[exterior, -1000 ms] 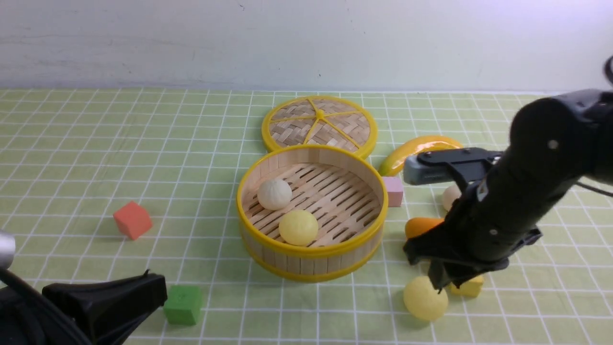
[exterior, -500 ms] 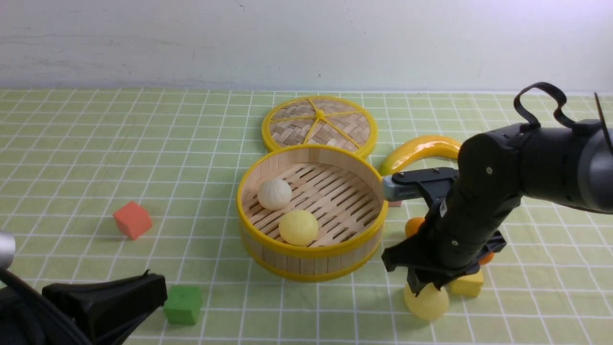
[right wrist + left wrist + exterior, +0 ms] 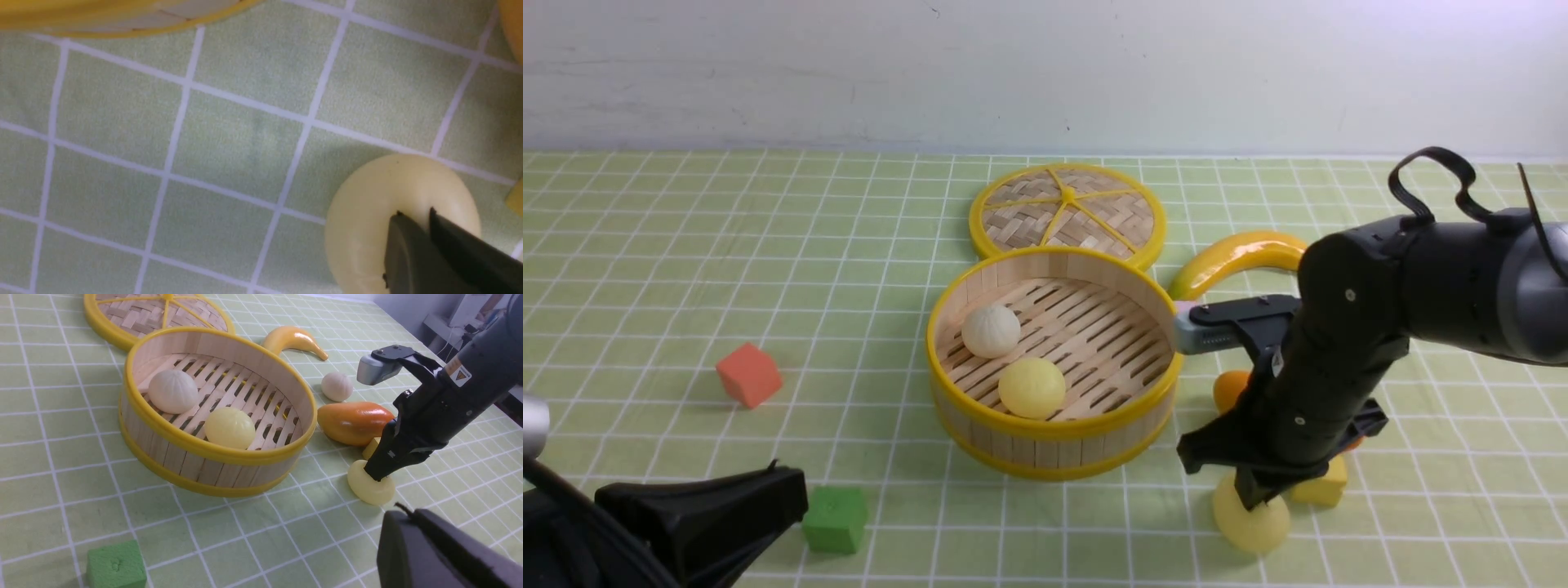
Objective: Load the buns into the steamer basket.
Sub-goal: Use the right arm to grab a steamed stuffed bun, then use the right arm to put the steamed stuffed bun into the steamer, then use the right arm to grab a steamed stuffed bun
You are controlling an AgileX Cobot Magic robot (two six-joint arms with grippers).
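The right hand [image 3: 1255, 501] is pressed together, its tips against the upper side of a smooth, pale yellow round bun [image 3: 1251, 518] on the green tabletop [image 3: 1045, 539] with its white grid. Whether a fold of the bun is caught between the tips, I cannot tell. The bun sits near the yellow block [image 3: 1323, 483], on the block's left, and well apart from the round bamboo steamer basket [image 3: 1058, 447] with yellow rims; a strip of grid shows between basket and bun.

Inside the basket, an off-white pleated bun [image 3: 991, 331] lies near the left wall and a second pale yellow bun [image 3: 1032, 389] near the front wall. The right part of the slatted floor is in plain sight, open up to the rim. A second off-white bun [image 3: 337, 386] lies outside, beyond the orange mango [image 3: 354, 423], in the left wrist view.

The woven yellow-rimmed lid [image 3: 1021, 212] is just behind the basket, its front edge hidden by the rim. The yellow banana [image 3: 1237, 257] curves to the right of both.

The left hand [image 3: 786, 478] is also pressed together, near the green cube [image 3: 835, 519]. Between the red cube [image 3: 749, 376] and the basket runs a wide stretch of grid.
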